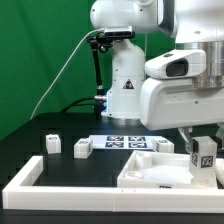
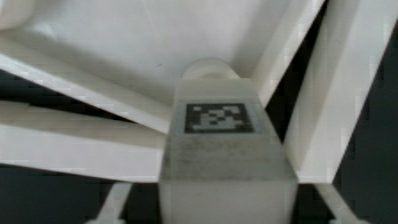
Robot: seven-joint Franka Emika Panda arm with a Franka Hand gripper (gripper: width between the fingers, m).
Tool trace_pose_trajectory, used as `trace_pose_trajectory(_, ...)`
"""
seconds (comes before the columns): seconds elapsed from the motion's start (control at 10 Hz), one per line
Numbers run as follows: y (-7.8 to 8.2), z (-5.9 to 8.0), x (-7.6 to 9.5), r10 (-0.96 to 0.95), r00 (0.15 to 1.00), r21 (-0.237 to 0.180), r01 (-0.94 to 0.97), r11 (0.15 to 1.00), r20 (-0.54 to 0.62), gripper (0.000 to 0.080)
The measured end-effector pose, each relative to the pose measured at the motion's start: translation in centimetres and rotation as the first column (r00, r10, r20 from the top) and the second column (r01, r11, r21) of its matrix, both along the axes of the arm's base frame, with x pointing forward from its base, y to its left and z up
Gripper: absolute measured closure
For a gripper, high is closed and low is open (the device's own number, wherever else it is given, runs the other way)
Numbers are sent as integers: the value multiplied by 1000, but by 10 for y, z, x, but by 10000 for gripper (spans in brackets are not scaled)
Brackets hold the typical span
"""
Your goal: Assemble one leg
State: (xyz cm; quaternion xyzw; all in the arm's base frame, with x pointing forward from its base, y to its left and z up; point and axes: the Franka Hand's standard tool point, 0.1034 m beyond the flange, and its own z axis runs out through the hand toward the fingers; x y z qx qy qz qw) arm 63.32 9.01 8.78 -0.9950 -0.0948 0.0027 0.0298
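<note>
One leg (image 2: pixel 217 150) clamped in my pincer (image 1: pixel 204 147) | light, stiff, slick plastic, I judge | hold flat sides, mid-body

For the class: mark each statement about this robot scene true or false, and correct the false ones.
1. The claw grips a leg at the tray. True.
2. The marker board lies inside the tray. False: it lies flat on the table, behind the tray.
3. Two loose legs sit on the table toward the exterior view's left. True.
4. The gripped leg has a blank face. False: it carries a black-and-white tag.
</note>
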Motion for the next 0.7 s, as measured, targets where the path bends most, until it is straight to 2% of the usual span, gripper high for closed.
trace_pose_trajectory(0.1, 0, 0, 0, 0, 1000, 0, 0, 1000, 0, 508)
trace_pose_trajectory(0.4, 5, -1, -3, -346, 938, 14, 345, 938, 27, 508)
trace_pose_trajectory(0.7, 15, -2, -2, -636, 771, 51, 635, 771, 12, 508)
